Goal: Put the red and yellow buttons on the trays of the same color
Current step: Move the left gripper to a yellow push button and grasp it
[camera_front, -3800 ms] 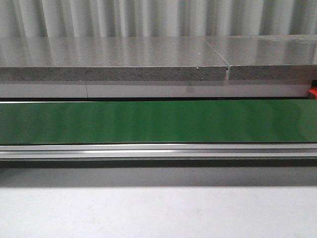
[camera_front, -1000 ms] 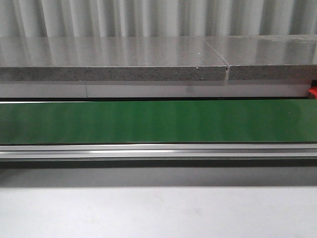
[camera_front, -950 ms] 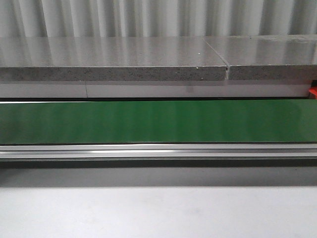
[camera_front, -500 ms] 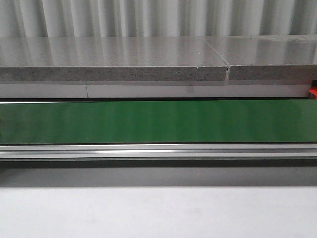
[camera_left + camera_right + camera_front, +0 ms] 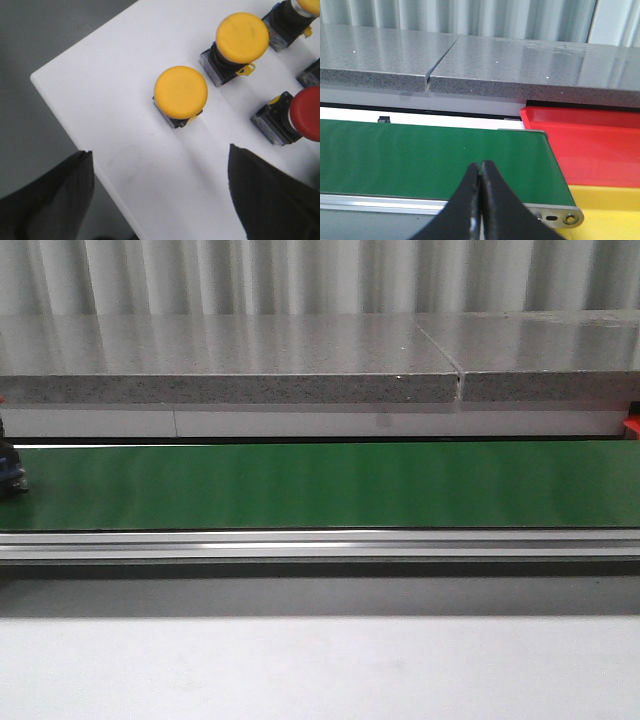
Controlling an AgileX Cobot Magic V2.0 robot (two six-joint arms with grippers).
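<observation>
The right gripper has its 2 black fingers pressed together with nothing between them. It hangs over the near edge of the green belt. Just past the belt's end sit the red tray and the yellow tray, side by side. The left gripper is spread wide apart above a white board. On it stand 3 yellow buttons and a red button. A small dark thing sits at the belt's far left edge.

Right claw closed over green belt, red tray, yellow tray beside
</observation>
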